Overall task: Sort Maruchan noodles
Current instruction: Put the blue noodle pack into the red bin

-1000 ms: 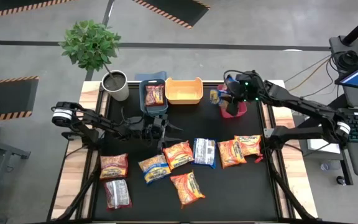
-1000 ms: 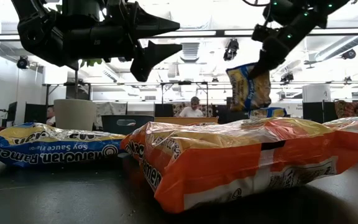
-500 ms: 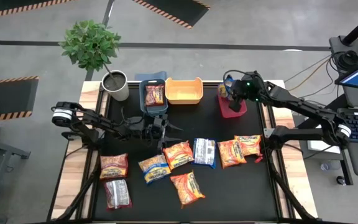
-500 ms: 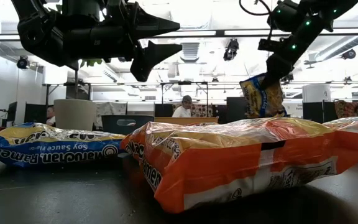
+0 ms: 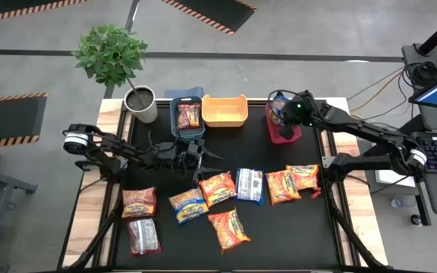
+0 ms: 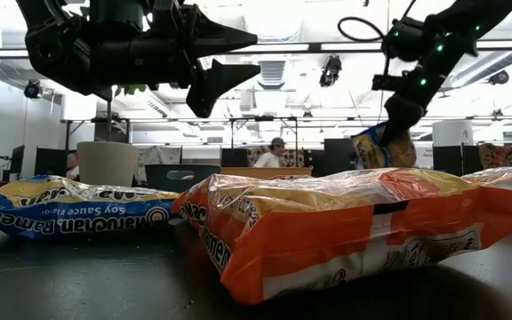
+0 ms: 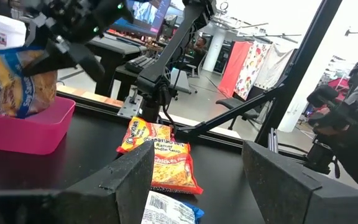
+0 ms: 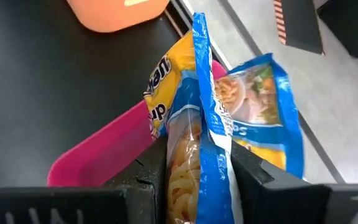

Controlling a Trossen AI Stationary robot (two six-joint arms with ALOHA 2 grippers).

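Observation:
My right gripper (image 5: 285, 120) is shut on a blue-and-yellow Maruchan noodle packet (image 8: 194, 124) over the pink-red bin (image 5: 288, 135) at the table's far right. In the low view that gripper (image 6: 396, 124) comes down from above with the packet (image 6: 379, 151) below it. My left gripper (image 5: 208, 165) hovers open and level above the table's middle, touching nothing. Several orange, dark red and blue packets lie flat on the black mat, among them an orange one (image 5: 217, 187) and a blue one (image 5: 249, 184). One dark red packet (image 5: 189, 115) lies in the blue bin (image 5: 174, 121). My right gripper pinches the blue-and-yellow packet between its two fingers, one on each flat face (image 8: 188, 168). The fingers slant down from above. The packet stands on edge, hanging below them, with its lower end (image 7: 14, 102) inside the pink-red bin.
A yellow bin (image 5: 224, 111) stands between the blue and the pink-red one along the far edge. A potted plant (image 5: 139, 103) stands at the far left corner. Bare mat lies in front of the bins. A person (image 6: 278, 153) sits in the room behind.
My right gripper has sunk and tipped further downward, carrying the blue-and-yellow packet from the pink-red bin's left side to over the bin and down into it. The packet has stayed hanging below the fingers.

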